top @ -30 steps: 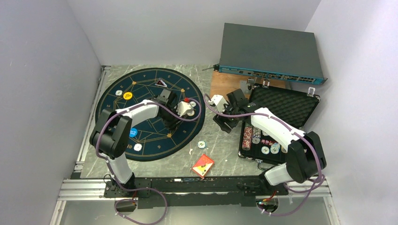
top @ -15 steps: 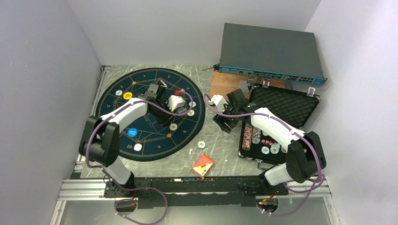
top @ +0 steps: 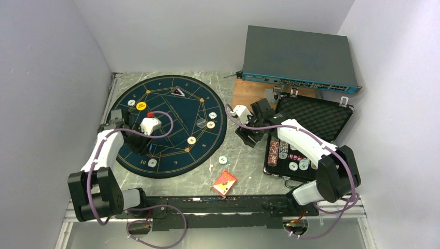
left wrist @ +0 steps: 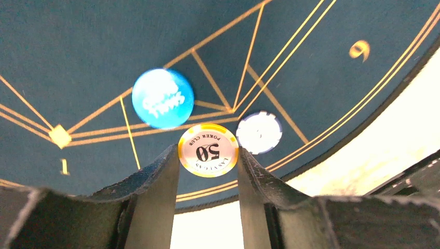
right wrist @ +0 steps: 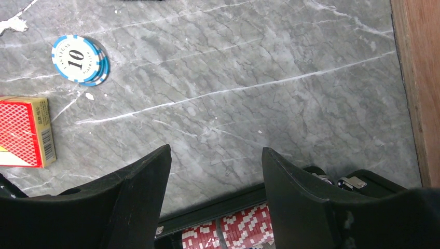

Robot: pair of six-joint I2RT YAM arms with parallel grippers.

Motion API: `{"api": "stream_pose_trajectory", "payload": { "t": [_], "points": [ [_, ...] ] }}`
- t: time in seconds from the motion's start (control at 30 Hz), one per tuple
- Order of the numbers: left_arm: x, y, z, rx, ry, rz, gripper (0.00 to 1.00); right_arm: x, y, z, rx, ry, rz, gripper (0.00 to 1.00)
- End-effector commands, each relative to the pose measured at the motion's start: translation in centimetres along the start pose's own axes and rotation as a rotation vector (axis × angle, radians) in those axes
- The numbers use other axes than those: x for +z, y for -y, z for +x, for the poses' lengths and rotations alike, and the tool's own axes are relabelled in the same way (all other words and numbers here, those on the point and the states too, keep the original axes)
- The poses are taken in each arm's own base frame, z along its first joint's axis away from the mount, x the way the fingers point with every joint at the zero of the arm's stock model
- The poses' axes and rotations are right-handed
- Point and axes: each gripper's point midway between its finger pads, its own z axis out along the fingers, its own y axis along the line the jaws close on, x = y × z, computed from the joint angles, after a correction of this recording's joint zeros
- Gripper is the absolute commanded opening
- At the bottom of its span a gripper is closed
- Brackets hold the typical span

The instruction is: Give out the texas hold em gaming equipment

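- Gripping a yellow-rimmed chip [left wrist: 208, 150] marked 50, the left gripper [left wrist: 207, 152] has both fingers pressed to the chip's rim and holds it flat above the near-left part of the navy mat [left wrist: 78, 52].
- On the mat beneath it lie a blue disc [left wrist: 162, 98] and a white chip [left wrist: 259, 133] with a blue patterned rim. They are near each other but not touching.
- Top view: a yellow disc [top: 141, 106] lies far-left on the mat, and three whitish chips [top: 210, 124] lie on its right side.
- The right gripper [right wrist: 215, 155] has its fingers apart with nothing between them. It hangs over the grey table [right wrist: 259, 78], just beside the case.
- A blue-rimmed chip marked 10 [right wrist: 78, 58] lies on the table. The red-backed card pack [right wrist: 23, 132] is near it, apart.
- The black case [top: 311, 116] is open with its foam lid tipped back. Its tray holds rows of red-and-white chips [right wrist: 233, 231] on edge and a few loose flat chips [top: 293, 166].
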Motion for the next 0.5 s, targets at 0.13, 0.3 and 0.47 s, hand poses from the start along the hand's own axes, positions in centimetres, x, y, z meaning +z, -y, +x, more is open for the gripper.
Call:
{"api": "stream_pose_trajectory", "payload": {
  "t": [0.13, 0.3, 0.47],
  "points": [
    [0.3, -1.4, 4.7, 0.006, -0.061, -0.005, 0.42, -0.1, 0.0, -0.5, 0.008, 0.021, -0.012, 0.68],
    [1.6, -1.6, 6.4, 0.011, -0.105, -0.019, 0.43, 0.0, -0.1, -0.4, 0.010, 0.014, -0.015, 0.68],
    [2.4, -1.5, 7.7, 0.014, -0.138, -0.017, 0.55, 0.1, 0.0, -0.3, 0.011, 0.010, -0.014, 0.68]
  ]
}}
